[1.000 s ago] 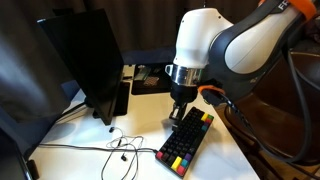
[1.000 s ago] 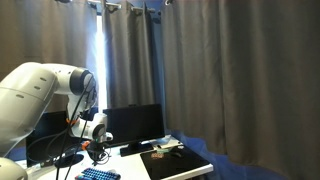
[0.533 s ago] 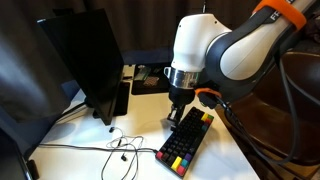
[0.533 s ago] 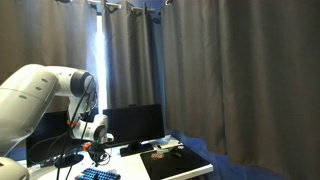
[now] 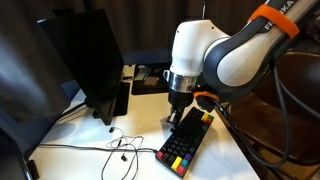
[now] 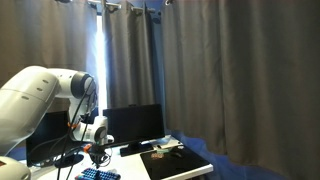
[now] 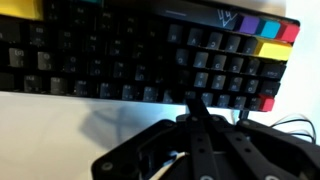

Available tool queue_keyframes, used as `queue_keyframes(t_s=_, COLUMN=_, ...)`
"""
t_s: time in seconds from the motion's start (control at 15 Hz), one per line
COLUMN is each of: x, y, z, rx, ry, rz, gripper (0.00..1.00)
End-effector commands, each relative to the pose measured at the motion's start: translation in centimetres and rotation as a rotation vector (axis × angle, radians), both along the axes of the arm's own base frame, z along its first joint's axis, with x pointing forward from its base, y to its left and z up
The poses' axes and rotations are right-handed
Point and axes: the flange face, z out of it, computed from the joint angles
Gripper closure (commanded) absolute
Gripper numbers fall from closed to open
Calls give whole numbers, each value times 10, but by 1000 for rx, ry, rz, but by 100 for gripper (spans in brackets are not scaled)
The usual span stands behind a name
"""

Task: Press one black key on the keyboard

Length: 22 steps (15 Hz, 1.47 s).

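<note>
The black keyboard (image 5: 187, 138) lies on the white table, with red, yellow, green and blue keys along its near end. My gripper (image 5: 178, 110) hangs over its left long edge, fingers pressed together, tips at or just above the keys. In the wrist view the keyboard (image 7: 130, 50) fills the top, coloured keys at the upper right, and my gripper (image 7: 194, 100) is shut with its tip at the row of black keys nearest the camera. Contact cannot be told. In an exterior view the keyboard (image 6: 98, 175) shows only as a bluish patch below the gripper (image 6: 98, 157).
A black monitor (image 5: 85, 60) stands at the left on the white table (image 5: 75, 150). A thin cable with earphones (image 5: 118, 148) lies in front of it. A black mat with small objects (image 5: 150, 78) lies at the back. Dark curtains hang behind.
The arm's upper body has shifted slightly; the gripper stays over the keyboard's left long edge, shut as before.
</note>
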Motion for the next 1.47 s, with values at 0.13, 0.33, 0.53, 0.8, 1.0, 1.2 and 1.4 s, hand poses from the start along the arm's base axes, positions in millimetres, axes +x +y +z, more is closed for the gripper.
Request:
queue_keyframes(t_s=0.13, x=3, y=10, z=-8, rx=-11, ry=-34, rz=-14, gripper=100)
queue_keyframes(t_s=0.33, x=2, y=12, z=-11, rx=-16, ry=-33, rz=-12, gripper=100)
queue_keyframes(t_s=0.53, x=3, y=13, z=-13, rx=-21, ry=-36, rz=-12, gripper=100)
queue_keyframes(t_s=0.8, x=3, y=13, z=-16, rx=-29, ry=-36, rz=-11, gripper=100)
queue_keyframes(t_s=1.0, x=3, y=12, z=-19, rx=-40, ry=-33, rz=-12, gripper=100)
queue_keyframes(t_s=1.2, x=3, y=10, z=-19, rx=-44, ry=-33, rz=-16, gripper=100)
queue_keyframes(t_s=1.4, x=4, y=10, z=-15, rx=-38, ry=-35, rz=-21, gripper=100)
